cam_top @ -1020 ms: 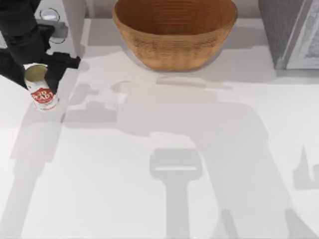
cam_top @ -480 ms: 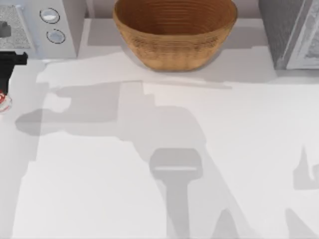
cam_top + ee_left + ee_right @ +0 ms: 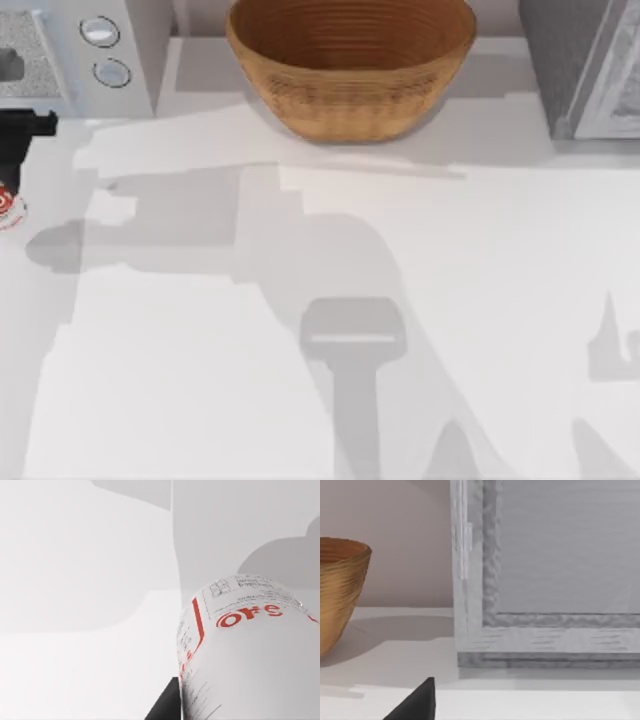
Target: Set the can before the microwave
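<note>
The can (image 3: pixel 8 204), white with a red label, is at the table's far left edge, cut off by the top view's border. It is in front of the microwave (image 3: pixel 135 45), whose two silver dials and speckled window are at the back left. My left gripper (image 3: pixel 22 135) is a black shape directly over the can and is shut on it. In the left wrist view the can (image 3: pixel 250 650) looms close, with one dark finger (image 3: pixel 167 706) against its side. A dark part of my right gripper (image 3: pixel 415 704) faces a grey speckled box.
A woven brown basket (image 3: pixel 350 100) stands at the back centre. The darker grey speckled box (image 3: pixel 575 60) sits at the back right, seen close up as the box (image 3: pixel 545 580) in the right wrist view. Arm shadows lie across the open white tabletop (image 3: pixel 480 300).
My left gripper carried the can leftward from near the microwave's right corner to the table's left edge. Over the last half second it moved only slightly toward the front.
</note>
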